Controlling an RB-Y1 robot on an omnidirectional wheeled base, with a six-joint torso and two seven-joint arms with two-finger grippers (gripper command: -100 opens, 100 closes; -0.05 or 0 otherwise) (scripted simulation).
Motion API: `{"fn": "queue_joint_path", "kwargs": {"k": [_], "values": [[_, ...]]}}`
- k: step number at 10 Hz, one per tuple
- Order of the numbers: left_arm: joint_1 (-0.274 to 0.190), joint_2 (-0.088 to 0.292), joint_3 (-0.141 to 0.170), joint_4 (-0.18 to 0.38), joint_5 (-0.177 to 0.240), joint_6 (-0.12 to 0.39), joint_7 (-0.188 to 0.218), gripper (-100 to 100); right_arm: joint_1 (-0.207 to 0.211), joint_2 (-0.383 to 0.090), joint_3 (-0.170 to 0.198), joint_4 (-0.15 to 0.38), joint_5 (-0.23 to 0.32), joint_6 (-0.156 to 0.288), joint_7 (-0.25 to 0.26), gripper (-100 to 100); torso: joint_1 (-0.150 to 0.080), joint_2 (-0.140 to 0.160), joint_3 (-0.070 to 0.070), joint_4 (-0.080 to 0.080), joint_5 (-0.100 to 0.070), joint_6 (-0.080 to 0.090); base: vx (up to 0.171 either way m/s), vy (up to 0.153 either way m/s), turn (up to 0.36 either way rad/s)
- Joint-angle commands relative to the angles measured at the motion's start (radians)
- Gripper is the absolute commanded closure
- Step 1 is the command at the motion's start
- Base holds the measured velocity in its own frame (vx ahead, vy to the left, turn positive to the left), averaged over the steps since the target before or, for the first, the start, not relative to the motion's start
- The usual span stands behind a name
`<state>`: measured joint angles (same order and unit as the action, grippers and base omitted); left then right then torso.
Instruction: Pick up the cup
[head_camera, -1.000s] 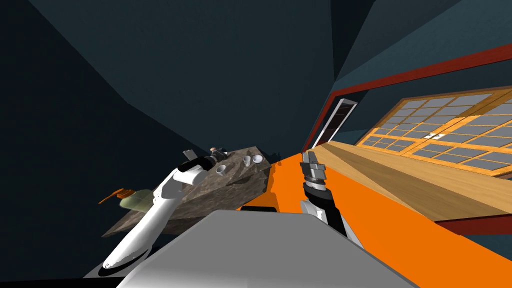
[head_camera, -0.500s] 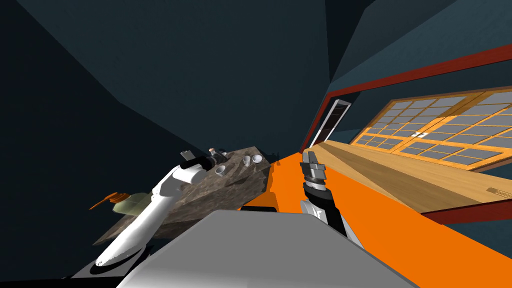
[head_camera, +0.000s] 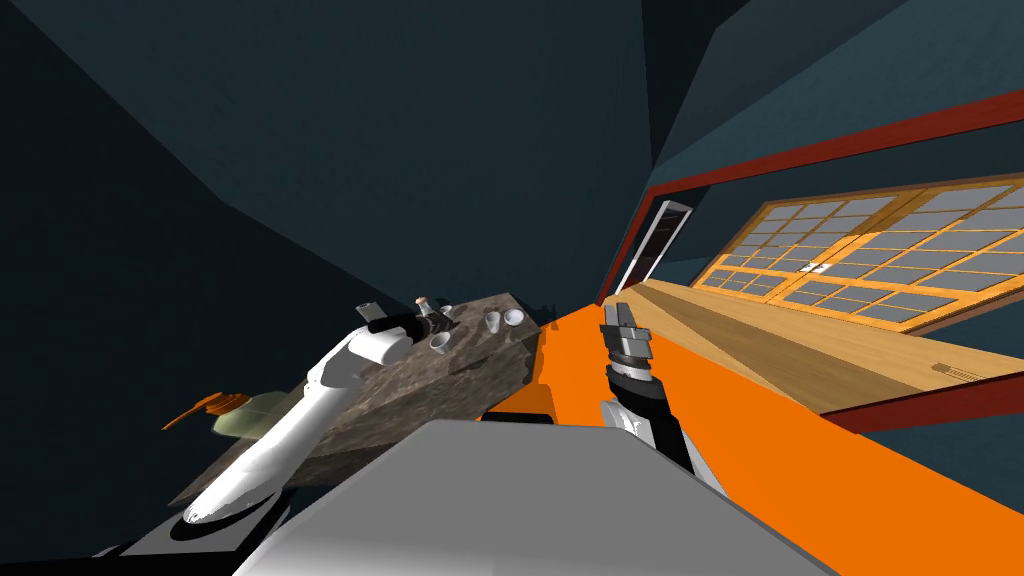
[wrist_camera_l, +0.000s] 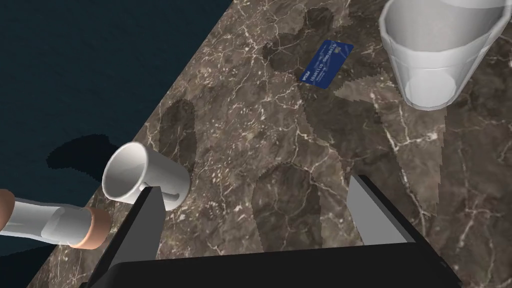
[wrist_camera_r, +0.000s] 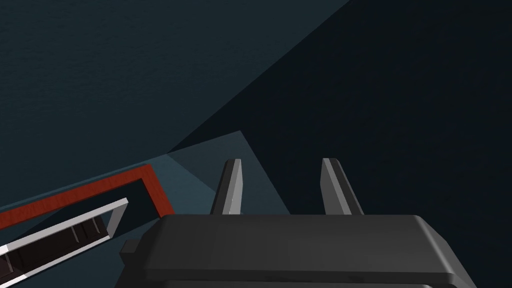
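Two grippers empty | left gripper (wrist_camera_l: 254, 186) wide open above marble table (wrist_camera_l: 300, 150) | white handled cup (wrist_camera_l: 145, 175) upright just outside one finger (wrist_camera_l: 142, 225), by table's left edge | glass tumbler (wrist_camera_l: 435, 55) farther right | right gripper (wrist_camera_r: 281, 161) fingers apart

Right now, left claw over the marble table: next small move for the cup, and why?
Probably slide the left claw sideways toward the white mug before lowering. Its fingers stand open over the marble tabletop, with the mug just outside one finger and the larger white cup well beyond the other, so closing here would likely grip nothing.
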<state>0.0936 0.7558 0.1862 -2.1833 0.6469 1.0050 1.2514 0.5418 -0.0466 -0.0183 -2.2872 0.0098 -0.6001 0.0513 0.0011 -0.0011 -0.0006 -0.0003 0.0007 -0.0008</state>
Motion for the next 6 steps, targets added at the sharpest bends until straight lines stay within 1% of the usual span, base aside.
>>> {"fn": "queue_joint_path", "kwargs": {"k": [1,2,4,6], "values": [[0.003,0.036,-0.010,0.021,0.032,0.050,0.023,-100,0.000,0.000,0.000,0.000,0.000,0.000,0.000,0,0.000,0.000,0.000,0.000,0.000,0.000,-0.007,0.022,-0.071],[0.003,0.036,-0.010,0.021,0.032,0.061,0.023,-100,0.000,0.000,0.000,0.000,0.000,0.000,0.000,0,0.000,0.000,0.000,0.000,0.000,0.000,-0.003,0.019,-0.029],[0.010,0.072,-0.031,0.049,0.063,0.123,0.045,-100,0.000,0.000,0.000,0.000,0.000,0.000,0.000,0,0.000,0.000,0.000,0.000,0.000,0.000,-0.003,0.014,-0.047],[0.019,0.098,-0.052,0.076,0.088,0.177,0.061,-100,0.000,0.000,0.000,0.000,0.000,0.000,0.000,0,0.000,0.000,0.000,0.000,0.000,0.000,-0.001,0.018,-0.046]]}}
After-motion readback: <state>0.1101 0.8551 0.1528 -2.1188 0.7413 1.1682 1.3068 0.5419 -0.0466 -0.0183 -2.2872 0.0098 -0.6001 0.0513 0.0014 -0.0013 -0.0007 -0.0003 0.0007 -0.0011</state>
